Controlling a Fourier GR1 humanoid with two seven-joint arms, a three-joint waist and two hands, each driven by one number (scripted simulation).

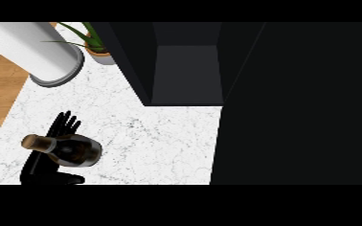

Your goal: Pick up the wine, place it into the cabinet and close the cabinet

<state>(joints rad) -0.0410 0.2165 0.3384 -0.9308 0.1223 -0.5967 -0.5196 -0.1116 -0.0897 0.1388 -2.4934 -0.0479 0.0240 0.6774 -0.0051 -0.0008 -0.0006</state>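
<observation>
Seen from above: white marbled counter [155, 139] filling the left and middle of the frame. At lower left, black left hand [50, 160], fingers straight and spread, pointing toward the top of the frame, thumb out to the right near the lower edge. Wine [69, 149], a dark bottle with a brownish top, seen across that hand, neck toward the left, wider body toward the right; not wrapped by the fingers, and unclear whether resting on the hand or just in front of it. Dark cabinet [187, 72] at upper middle, open, its grey inside showing, well apart from the bottle. Cabinet door [283, 105], a large dark panel, covering the right side of the frame. At upper left, white cylinder [39, 52] with a grey rim, and beside it a potted plant [96, 45] with green leaves. Right hand nowhere visible.
</observation>
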